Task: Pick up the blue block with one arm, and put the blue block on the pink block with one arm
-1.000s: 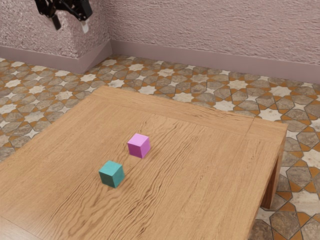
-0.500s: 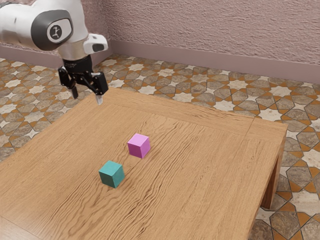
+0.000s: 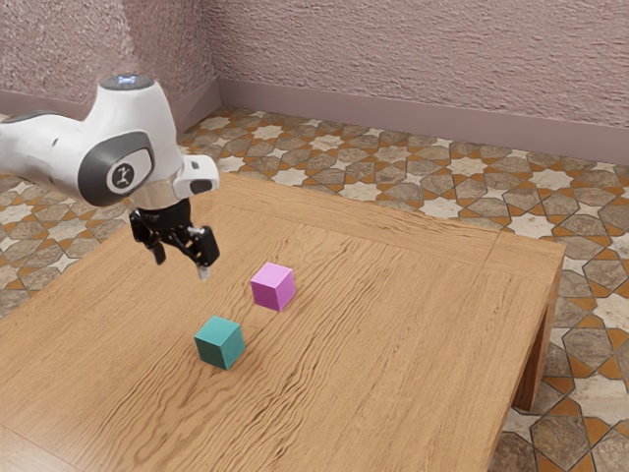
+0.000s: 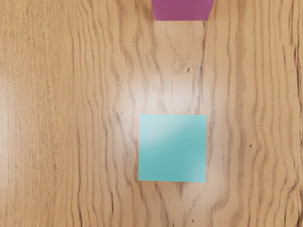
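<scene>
A teal-blue block rests on the wooden table, with a pink block a short way behind it toward the exterior view's right. My black gripper hangs above the table, up and to the exterior view's left of both blocks, open with nothing between its fingers. From the hand's camera the blue block lies flat on the wood directly below, and an edge of the pink block sits beyond it.
The table's far edge and its right edge drop to a patterned tile floor. A textured wall runs behind. My white arm reaches in from the exterior view's left.
My arm has descended from high at the upper left toward the table and moved rightward, and the gripper now hangs closer to the blocks. Neither block has moved.
</scene>
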You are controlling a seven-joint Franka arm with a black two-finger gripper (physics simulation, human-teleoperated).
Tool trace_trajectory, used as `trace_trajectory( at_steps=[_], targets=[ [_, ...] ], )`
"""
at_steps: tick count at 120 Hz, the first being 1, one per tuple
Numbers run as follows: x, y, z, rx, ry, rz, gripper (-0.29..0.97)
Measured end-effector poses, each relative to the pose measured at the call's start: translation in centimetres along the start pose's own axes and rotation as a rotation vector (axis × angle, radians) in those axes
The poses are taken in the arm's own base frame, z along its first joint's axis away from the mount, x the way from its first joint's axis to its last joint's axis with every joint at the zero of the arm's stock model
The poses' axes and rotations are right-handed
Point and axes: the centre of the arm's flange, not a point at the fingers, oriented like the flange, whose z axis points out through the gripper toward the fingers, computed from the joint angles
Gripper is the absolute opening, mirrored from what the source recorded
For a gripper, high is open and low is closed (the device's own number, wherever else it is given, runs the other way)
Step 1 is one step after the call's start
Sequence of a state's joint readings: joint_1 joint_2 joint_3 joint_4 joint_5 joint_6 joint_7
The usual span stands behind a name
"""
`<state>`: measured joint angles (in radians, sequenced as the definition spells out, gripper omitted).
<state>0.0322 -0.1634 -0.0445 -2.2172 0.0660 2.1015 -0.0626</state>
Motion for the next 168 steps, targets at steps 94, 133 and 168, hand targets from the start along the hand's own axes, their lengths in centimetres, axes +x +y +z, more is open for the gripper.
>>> trace_trajectory(
  at_steps=[94,133,168],
  targets=[
    [0.5,1.0,11.2,-0.02,-0.006,0.068,0.68],
    [0.9,1.4,13.5,-0.025,-0.013,0.084,0.68],
    [1.1,1.6,14.5,-0.027,-0.022,0.091,0.68]
  ],
)
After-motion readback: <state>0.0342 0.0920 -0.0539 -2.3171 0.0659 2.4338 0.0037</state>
